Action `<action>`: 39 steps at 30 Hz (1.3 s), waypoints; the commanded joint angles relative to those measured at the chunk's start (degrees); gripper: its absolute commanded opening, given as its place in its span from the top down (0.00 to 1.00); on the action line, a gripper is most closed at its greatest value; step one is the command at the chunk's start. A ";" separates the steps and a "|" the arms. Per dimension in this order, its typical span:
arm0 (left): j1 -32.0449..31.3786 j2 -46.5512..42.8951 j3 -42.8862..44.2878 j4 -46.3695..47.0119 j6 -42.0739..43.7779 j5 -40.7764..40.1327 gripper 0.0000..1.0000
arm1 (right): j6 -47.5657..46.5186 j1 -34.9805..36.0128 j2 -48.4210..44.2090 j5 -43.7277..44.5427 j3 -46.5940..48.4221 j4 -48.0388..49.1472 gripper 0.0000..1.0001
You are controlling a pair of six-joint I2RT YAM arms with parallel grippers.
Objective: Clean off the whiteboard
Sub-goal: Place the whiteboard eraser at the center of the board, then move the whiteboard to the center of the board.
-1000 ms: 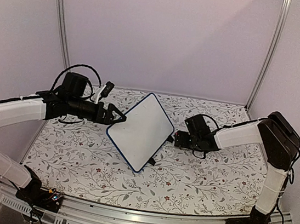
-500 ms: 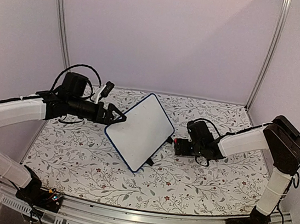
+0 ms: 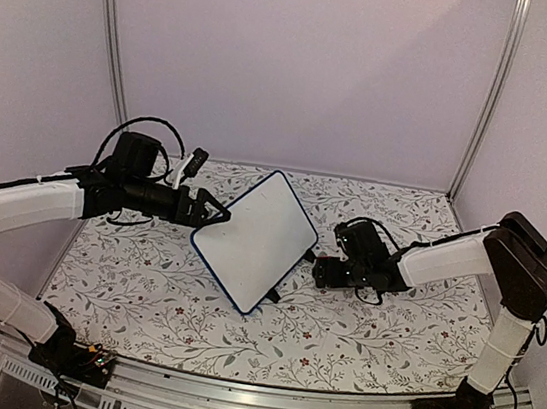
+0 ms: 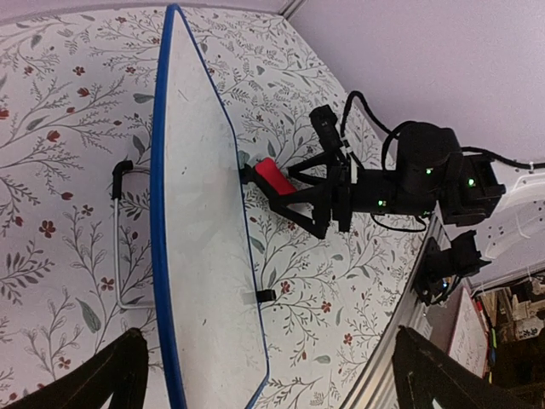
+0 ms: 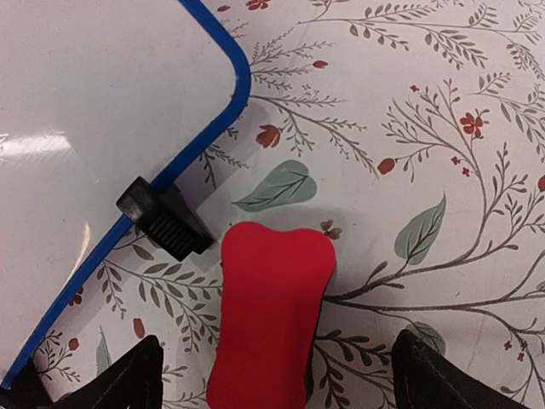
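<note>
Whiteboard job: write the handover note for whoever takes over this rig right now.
Left pincer: open, fingers either side of the whiteboard's left corner, not gripping it.
Right pincer: open, low over the red eraser, which lies loose on the table between its fingers, by the board's right edge, next to a black clip foot.
Done: the board face shows no writing in any view, so erasing looks finished.
To do: probably only back both arms off; check the face for faint marks first.
</note>
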 commanded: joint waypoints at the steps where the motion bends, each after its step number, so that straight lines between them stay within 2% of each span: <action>1: 0.57 -1.81 -0.31 1.12 -0.08 -0.04 0.00 | -1.01 0.47 -6.28 -0.64 -2.75 -1.42 0.07; 3: 0.69 -2.89 -0.39 1.25 0.10 -0.44 0.00 | -1.55 0.50 -9.05 0.41 -3.82 -1.24 0.01; 6: 1.01 -5.57 -0.45 1.27 0.71 -2.18 0.00 | -2.44 0.48 -13.62 1.39 -5.52 -1.14 0.01; 11: 1.59 -11.51 0.05 -1.48 1.96 -11.66 0.00 | -3.06 0.48 -23.24 3.42 -8.24 -3.37 0.01; 16: 1.79 -15.95 2.96 -7.64 2.16 -18.01 0.00 | -3.36 0.47 -35.94 7.04 -7.80 -13.21 0.01; 21: 2.38 -23.41 2.02 -12.94 5.21 -24.56 0.00 | -2.68 0.48 -48.63 10.29 -5.94 -22.80 0.01; 25: 2.69 -29.90 -0.66 -14.34 6.58 -28.95 0.00 | -3.45 0.48 -57.51 12.08 -5.47 -27.14 0.01; 27: 2.76 -31.90 -2.77 -13.76 6.48 -28.93 0.00 | -4.79 0.48 -59.73 10.02 -6.81 -26.30 0.01; 30: 2.89 -33.13 -5.69 -13.04 5.72 -28.64 0.00 | -7.83 0.48 -60.36 3.63 -10.28 -21.45 0.01; 33: 2.90 -33.17 -5.53 -14.51 5.58 -30.73 0.00 | -9.09 0.67 -56.15 -1.61 -12.86 -17.48 0.01; 35: 3.11 -33.75 -5.74 -14.46 5.57 -32.21 0.00 | -9.67 2.54 -51.86 -2.14 -13.95 -14.55 0.01; 39: 3.67 -34.37 -5.95 -15.15 4.75 -35.42 0.00 | -12.26 11.39 -40.25 2.55 -14.58 -6.88 0.01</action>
